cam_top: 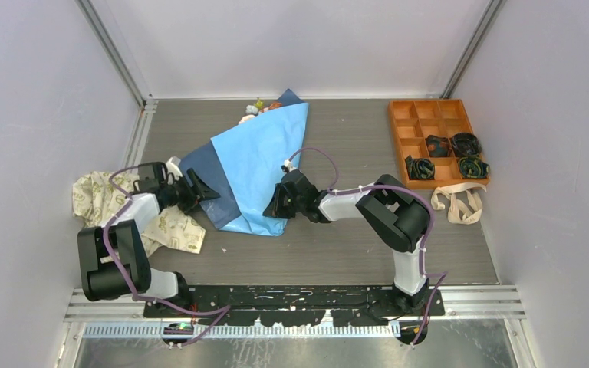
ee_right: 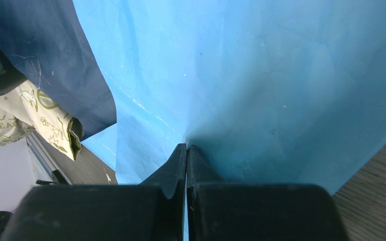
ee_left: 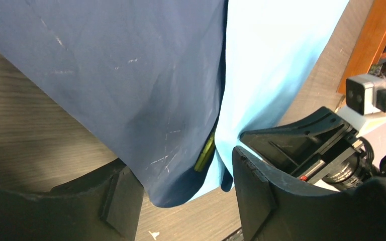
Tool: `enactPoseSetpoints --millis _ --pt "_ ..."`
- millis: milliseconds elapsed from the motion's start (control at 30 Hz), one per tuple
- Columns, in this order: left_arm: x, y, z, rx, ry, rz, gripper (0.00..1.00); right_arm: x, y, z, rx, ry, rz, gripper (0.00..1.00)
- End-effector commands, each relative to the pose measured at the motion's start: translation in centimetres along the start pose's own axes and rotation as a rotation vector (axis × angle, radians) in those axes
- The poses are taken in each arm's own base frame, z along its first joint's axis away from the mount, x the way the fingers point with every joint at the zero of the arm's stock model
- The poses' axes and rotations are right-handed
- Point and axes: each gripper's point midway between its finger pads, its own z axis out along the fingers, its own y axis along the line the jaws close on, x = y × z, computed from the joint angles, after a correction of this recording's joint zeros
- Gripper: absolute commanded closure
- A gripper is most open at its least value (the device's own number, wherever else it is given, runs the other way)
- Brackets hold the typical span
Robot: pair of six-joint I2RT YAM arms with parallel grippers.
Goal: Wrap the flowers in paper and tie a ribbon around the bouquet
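Wrapping step, no question, and only partway by the look of it. Lying slantwise across the middle of the table [cam_top: 337, 253]: the paper [cam_top: 264, 153], light-blue face up, dark-blue flap folded out on its left side. Peeking out at the far, wide end: the flowers [cam_top: 255, 110], just a few blooms on show, stalks buried under the sheet.

Down at the near edge, clamped flat on the light-blue layer: the right hand [ee_right: 186, 148], jaws shut on the paper with no gap. Over on the other side, straddling the dark-blue corner: the left hand [ee_left: 181, 165], jaws apart, flap hanging between them, nothing pinched. Glimpsed between the two layers there, a sliver of yellow-green, probably a stalk. Not yet a closed cone.

Well off to the right, untouched beside the orange tray [cam_top: 426, 102]: the ribbon [cam_top: 460, 205].

Next up, most likely: nip that dark flap, then carry it over the light side to close the roll, keeping the right-hand pinch as anchor. Needs a gentle pull; thin sheet, easy to crease or to drag the stalks askew.
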Motion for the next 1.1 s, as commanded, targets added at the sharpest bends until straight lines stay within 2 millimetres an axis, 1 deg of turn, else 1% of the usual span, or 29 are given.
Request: enactPoseSetpoints --millis 0,200,300,367,433,467,500,533,567,600,667,733,767,800,867,933,967,1000,1067 --pt "-2.9 -0.8 -0.6 0.050 -0.114 0.064 0.38 3.0 -5.3 0.4 0.173 0.084 -0.030 0.99" --pt "-4.9 -1.7 -0.7 0.088 -0.203 0.143 0.40 3.2 -5.5 0.5 0.178 0.096 -0.030 0.99" --pt "-5.7 -1.9 -0.6 0.099 -0.236 0.173 0.46 3.2 -5.4 0.4 0.176 0.096 -0.032 0.99" --pt "-6.0 -1.7 -0.2 0.101 -0.236 0.176 0.54 3.1 -5.3 0.5 0.175 0.098 -0.035 0.99" --pt "-6.2 -1.7 0.1 0.103 -0.228 0.185 0.67 3.2 -5.4 0.6 0.176 0.104 -0.037 0.99" --pt "-6.3 -1.7 0.2 0.103 -0.220 0.190 0.78 3.2 -5.3 0.7 0.173 0.109 -0.038 0.99" --pt "-6.4 -1.8 0.1 0.100 -0.215 0.195 0.94 3.4 -5.3 0.8 0.171 0.119 -0.039 0.99" --pt "-6.6 -2.2 -0.1 0.101 -0.213 0.207 0.99 3.6 -5.1 0.9 0.163 0.132 -0.040 0.99" --pt "-6.4 -2.6 -0.3 0.100 -0.195 0.216 0.99 3.7 -5.0 1.0 0.153 0.143 -0.037 0.99" --pt "-6.3 -3.4 -0.6 0.102 -0.182 0.239 1.00 3.9 -4.9 1.1 0.147 0.150 -0.031 0.99" --pt "-5.9 -5.7 -1.4 0.120 -0.168 0.315 1.00 4.1 -5.3 1.1 0.159 0.152 -0.024 0.99" --pt "-4.9 -9.0 -2.0 0.168 -0.151 0.412 1.00 4.2 -5.8 1.0 0.173 0.152 -0.020 0.99" --pt "-4.1 -10.7 -2.1 0.192 -0.129 0.463 0.99 4.3 -5.9 1.0 0.174 0.155 -0.016 0.99" --pt "-3.0 -12.5 -1.8 0.222 -0.087 0.503 0.99 4.4 -6.0 1.1 0.171 0.160 -0.011 0.99" --pt "-1.2 -15.3 -1.0 0.248 -0.013 0.555 0.99 4.6 -5.9 1.2 0.159 0.164 -0.007 0.99" --pt "0.4 -17.5 0.3 0.270 0.033 0.609 0.99 4.4 -5.6 1.2 0.143 0.157 -0.008 0.99" --pt "1.2 -18.6 1.1 0.283 0.054 0.635 1.00 4.3 -5.3 1.2 0.132 0.149 -0.009 0.99" --pt "1.5 -19.8 1.8 0.297 0.067 0.657 1.00 4.0 -5.1 1.1 0.126 0.136 -0.012 0.99" --pt "2.8 -21.3 3.9 0.309 0.121 0.671 1.00 3.6 -4.6 1.1 0.109 0.102 -0.030 0.99"
